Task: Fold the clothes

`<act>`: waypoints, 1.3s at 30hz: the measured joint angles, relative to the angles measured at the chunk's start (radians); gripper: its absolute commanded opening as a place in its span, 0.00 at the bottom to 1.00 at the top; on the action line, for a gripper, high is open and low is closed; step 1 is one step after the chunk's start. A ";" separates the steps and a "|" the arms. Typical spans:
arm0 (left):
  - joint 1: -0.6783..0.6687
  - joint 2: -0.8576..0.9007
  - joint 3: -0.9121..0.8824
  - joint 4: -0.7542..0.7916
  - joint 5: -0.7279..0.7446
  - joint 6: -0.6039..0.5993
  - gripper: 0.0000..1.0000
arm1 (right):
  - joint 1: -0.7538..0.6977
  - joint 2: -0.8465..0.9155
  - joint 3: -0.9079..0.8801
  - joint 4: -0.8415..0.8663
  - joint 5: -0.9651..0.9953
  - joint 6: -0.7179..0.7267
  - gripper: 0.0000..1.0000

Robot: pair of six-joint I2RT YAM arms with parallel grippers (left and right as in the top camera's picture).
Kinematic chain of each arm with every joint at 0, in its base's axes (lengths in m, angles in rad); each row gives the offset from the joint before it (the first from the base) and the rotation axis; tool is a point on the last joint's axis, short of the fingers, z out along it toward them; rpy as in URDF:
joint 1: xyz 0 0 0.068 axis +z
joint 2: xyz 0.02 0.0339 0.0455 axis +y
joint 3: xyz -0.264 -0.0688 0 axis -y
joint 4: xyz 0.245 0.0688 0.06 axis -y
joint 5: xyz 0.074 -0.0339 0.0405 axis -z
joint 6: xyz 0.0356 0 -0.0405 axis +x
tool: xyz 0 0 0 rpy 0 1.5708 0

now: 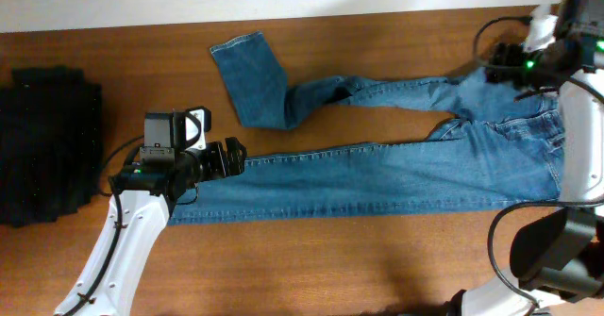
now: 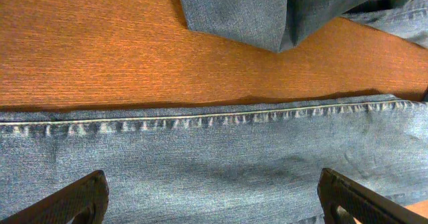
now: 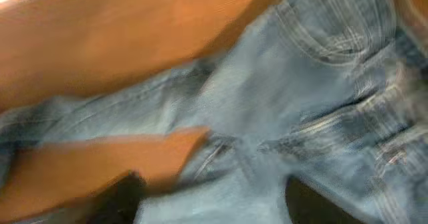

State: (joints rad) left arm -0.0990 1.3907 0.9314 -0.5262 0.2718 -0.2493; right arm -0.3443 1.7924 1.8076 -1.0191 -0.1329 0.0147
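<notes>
The clothes are blue denim jeans (image 1: 396, 170) spread across the wooden table, waistband at the right. The lower leg lies straight; the upper leg (image 1: 255, 80) bends back on itself at the far left. My left gripper (image 1: 236, 156) hovers over the lower leg near its hem, open, with both fingertips (image 2: 73, 200) wide apart above the denim (image 2: 214, 157) and its stitched seam. My right gripper (image 1: 505, 71) is at the far right over the seat. In the blurred right wrist view its gripper (image 3: 214, 200) is open, with the crotch and pocket seams (image 3: 321, 43) under it.
A black folded garment pile (image 1: 47, 146) sits at the table's left edge. Bare wood (image 1: 330, 259) runs along the front, and a narrow strip of wood (image 2: 134, 57) separates the two legs. The right arm's base (image 1: 557, 250) stands at the front right.
</notes>
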 measured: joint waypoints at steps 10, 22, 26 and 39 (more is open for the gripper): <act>0.000 0.000 0.000 0.000 0.000 0.000 0.99 | -0.073 0.053 0.000 0.177 0.056 0.127 0.04; 0.000 0.000 0.000 0.000 0.000 0.000 1.00 | -0.074 0.301 -0.009 0.230 0.084 0.222 0.04; 0.000 0.000 0.000 0.000 0.000 0.000 0.99 | -0.075 0.324 -0.009 0.210 0.085 0.248 0.04; 0.000 0.000 0.000 0.000 0.000 0.000 1.00 | -0.144 0.326 -0.009 0.196 0.118 0.288 0.04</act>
State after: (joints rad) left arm -0.0990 1.3907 0.9314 -0.5262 0.2714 -0.2493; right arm -0.4885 2.1181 1.7988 -0.8230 -0.0147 0.3031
